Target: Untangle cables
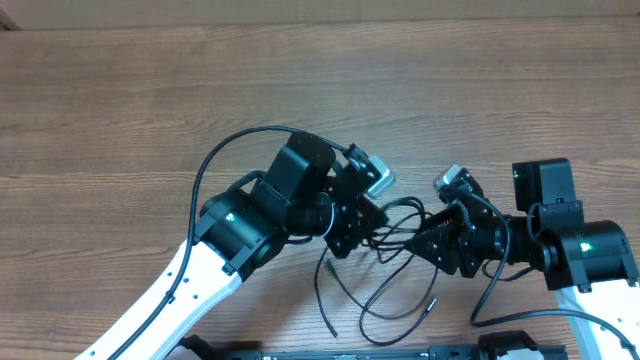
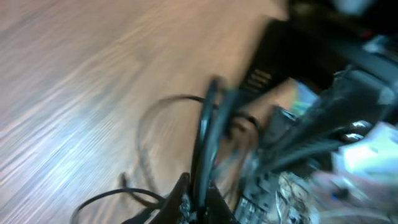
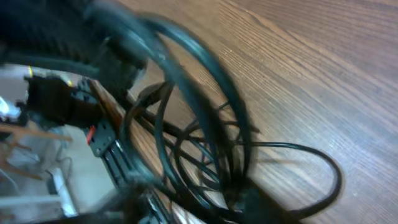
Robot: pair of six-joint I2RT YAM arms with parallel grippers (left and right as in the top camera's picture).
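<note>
Reaches in from the lower left with the left arm (image 1: 185, 285), left tool (image 1: 352, 228) pointing right. Enters from the right with the right arm (image 1: 590, 250), right tool (image 1: 438, 240) pointing left, near its partner. Blurs both grips beyond telling in the wrist views.

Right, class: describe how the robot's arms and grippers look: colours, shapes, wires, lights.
The left arm and right arm have white lower links, chunky black joints and green lights. A thick black wire loops off the left. The left gripper and right gripper are black, with silver-grey cameras.
</note>
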